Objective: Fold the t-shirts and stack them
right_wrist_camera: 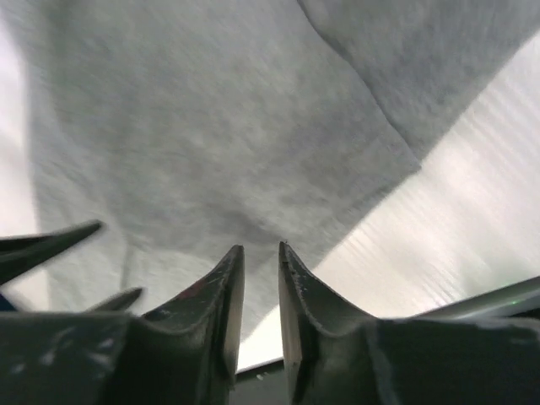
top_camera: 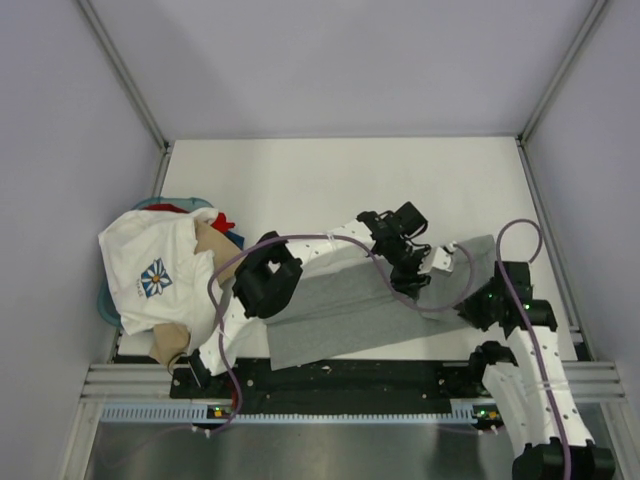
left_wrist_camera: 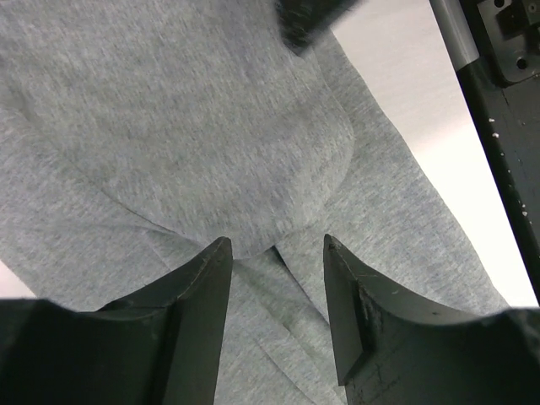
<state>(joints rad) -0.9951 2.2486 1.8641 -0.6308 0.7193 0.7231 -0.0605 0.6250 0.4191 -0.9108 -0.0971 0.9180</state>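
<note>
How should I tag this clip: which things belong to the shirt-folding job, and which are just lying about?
Job in hand:
- heather-grey cloth t-shirt, spread on the table
- white t-shirt with blue-white flower print, heaped at left
- tan t-shirt under it
- red cloth peeking out behind

Lying about:
- bluish rim beneath the heap
- purple cables
- black mounting rail

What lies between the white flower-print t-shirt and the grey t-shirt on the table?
The top view shows the tan t-shirt peeking from under the white flower-print t-shirt, then the left arm's black joint and its purple cable, before the grey t-shirt.
</note>
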